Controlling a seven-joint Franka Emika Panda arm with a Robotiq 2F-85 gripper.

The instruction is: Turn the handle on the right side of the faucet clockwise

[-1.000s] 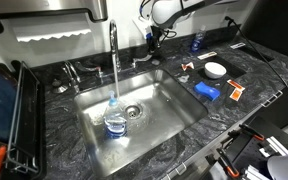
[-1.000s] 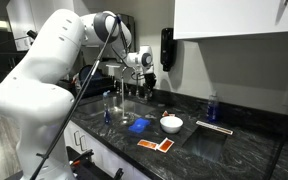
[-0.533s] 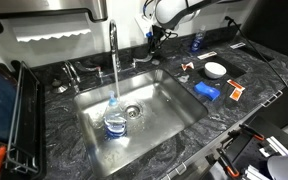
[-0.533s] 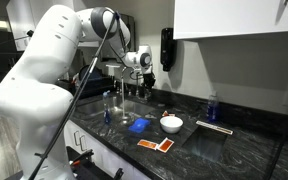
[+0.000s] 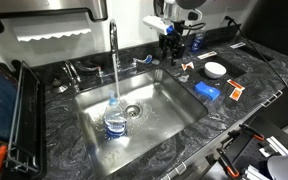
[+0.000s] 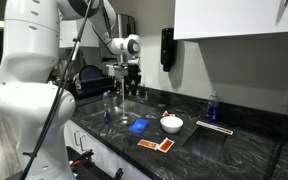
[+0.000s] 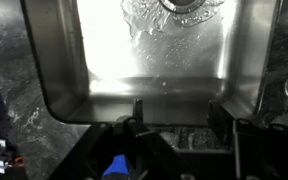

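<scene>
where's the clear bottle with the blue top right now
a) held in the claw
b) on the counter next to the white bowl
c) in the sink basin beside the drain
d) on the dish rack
c: the clear bottle stands inside the sink basin, right next to the drain and below the faucet.
</scene>
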